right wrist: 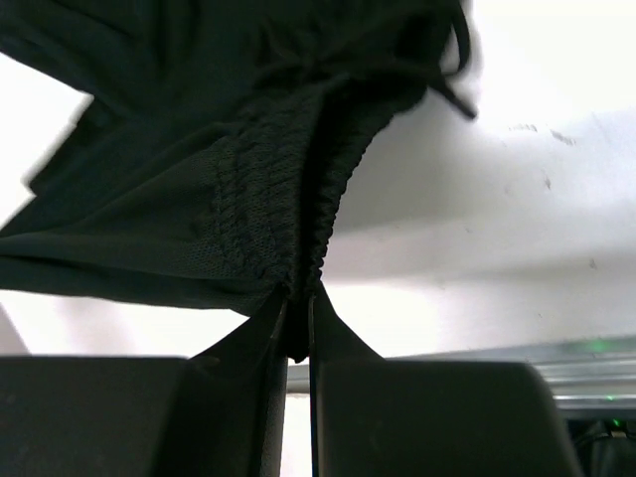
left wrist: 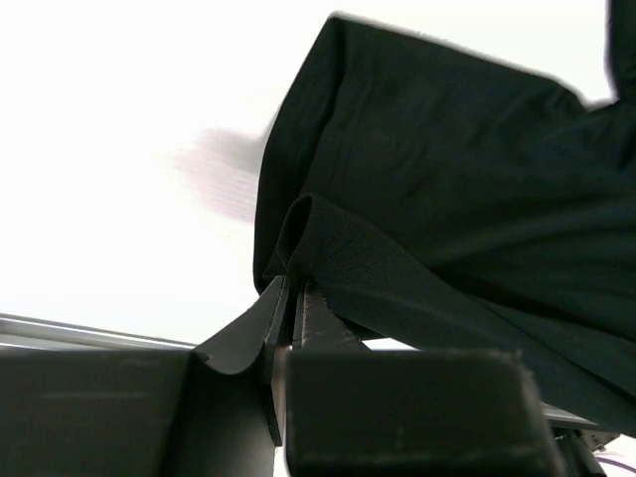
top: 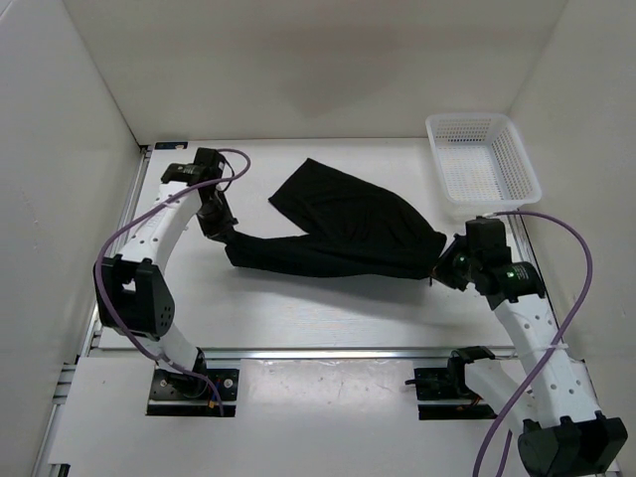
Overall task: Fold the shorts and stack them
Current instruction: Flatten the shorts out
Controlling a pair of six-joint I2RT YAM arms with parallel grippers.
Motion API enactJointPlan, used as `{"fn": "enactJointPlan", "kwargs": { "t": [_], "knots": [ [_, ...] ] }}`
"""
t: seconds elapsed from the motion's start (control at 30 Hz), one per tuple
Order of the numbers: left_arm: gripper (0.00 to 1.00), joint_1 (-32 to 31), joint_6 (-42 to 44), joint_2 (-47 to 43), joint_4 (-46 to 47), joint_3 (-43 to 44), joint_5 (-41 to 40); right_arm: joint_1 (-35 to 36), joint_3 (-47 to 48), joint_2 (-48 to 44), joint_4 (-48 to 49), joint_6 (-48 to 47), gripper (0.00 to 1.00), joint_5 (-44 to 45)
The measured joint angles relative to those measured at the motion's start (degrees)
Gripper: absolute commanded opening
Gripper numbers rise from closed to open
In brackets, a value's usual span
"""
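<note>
You're holding the shorts (top: 343, 231) stretched across the middle of the table (top: 298, 318). Your left gripper (top: 221, 227) is pinching a folded edge, jaws closed on it. Your right gripper (top: 444, 266) is clamping the gathered waistband. The fabric is sagging, so it's likely light and limp. The thicker seams are probably giving you the surest hold.

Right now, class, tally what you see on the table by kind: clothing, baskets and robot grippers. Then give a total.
shorts: 1
basket: 1
grippers: 2, the left gripper and the right gripper, each shut on the shorts
Total: 4
</note>
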Motion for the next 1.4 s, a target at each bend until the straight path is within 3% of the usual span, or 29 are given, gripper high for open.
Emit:
{"fn": "enactJointPlan", "kwargs": {
  "t": [0.13, 0.3, 0.37, 0.4, 0.43, 0.53, 0.57, 0.63, 0.73, 0.77, 0.8, 0.87, 0.9, 1.03, 1.07, 1.17, 1.2, 1.4],
  "knots": [
    [0.1, 0.7, 0.0, -0.9, -0.1, -0.2, 0.0, 0.0, 1.4, -0.8, -0.7, -0.2, 0.0, 0.1],
    [0.1, 1.0, -2.3, -8.2, 1.4, -13.3, 0.7, 0.2, -5.1, -7.1, -3.5, 0.5, 0.02, -2.1],
    [0.11, 1.0, -3.2, -11.7, 1.2, -19.3, 1.6, 0.2, -8.0, -10.1, -6.4, 1.0, 0.27, -3.0],
    [0.39, 1.0, -3.6, -13.1, 0.9, -21.7, 2.1, 0.2, -8.8, -11.3, -8.0, 1.3, 0.39, -3.2],
    [0.58, 1.1, -3.7, -14.3, 0.4, -23.6, 2.5, 0.2, -9.2, -12.2, -9.7, 1.5, 0.58, -3.1],
    [0.8, 1.7, -3.6, -14.9, -0.3, -23.9, 2.6, 0.2, -9.0, -13.7, -13.1, 1.7, 0.72, -1.5],
    [0.8, 1.8, -3.5, -14.4, -0.7, -22.5, 2.5, 0.2, -8.5, -13.4, -13.9, 1.7, 0.73, -0.8],
    [0.8, 2.0, -3.4, -12.6, -1.0, -17.7, 2.3, 0.2, -6.6, -11.6, -14.9, 1.6, 0.73, 0.6],
    [0.64, 2.0, -3.0, -7.7, -0.5, -7.6, 1.8, 0.2, -3.7, -7.4, -14.0, 1.5, 0.64, 2.6],
    [0.6, 1.8, -2.6, -5.5, -0.1, -3.8, 1.7, 0.2, -3.2, -6.0, -13.1, 1.5, 0.51, 3.1],
    [0.46, 1.4, -2.3, -2.9, 0.2, 0.4, 1.7, 0.2, -2.7, -4.5, -11.8, 1.4, 0.43, 3.5],
    [0.36, 0.0, -1.2, 2.8, 1.2, 8.1, 2.2, 0.2, -2.2, -1.3, -8.7, 1.9, 0.21, 4.2],
    [0.32, -0.9, -0.7, 6.3, 1.3, 12.3, 2.5, 0.1, -2.1, 0.3, -7.2, 1.8, 0.19, 4.3],
    [0.33, -5.3, 1.0, 20.7, 2.0, 26.6, 3.5, -0.2, -0.8, 9.1, -1.4, 2.1, 0.25, 4.5],
    [0.47, -6.0, 1.2, 23.9, 2.2, 28.9, 3.7, -0.3, -0.4, 11.1, -0.3, 1.8, 0.31, 4.6],
    [0.63, -8.1, 2.0, 33.0, 1.6, 34.3, 5.2, -2.0, 0.6, 16.1, 2.8, 0.3, 0.46, 4.6],
    [0.63, -8.5, 2.1, 35.5, 1.2, 35.7, 5.7, -3.0, 0.8, 17.4, 3.6, -0.2, 0.53, 4.6],
    [0.64, -9.6, 2.0, 45.5, -0.3, 45.6, 5.7, -8.3, 3.0, 26.5, 7.9, -3.3, 0.54, 3.7]
  ]
}}
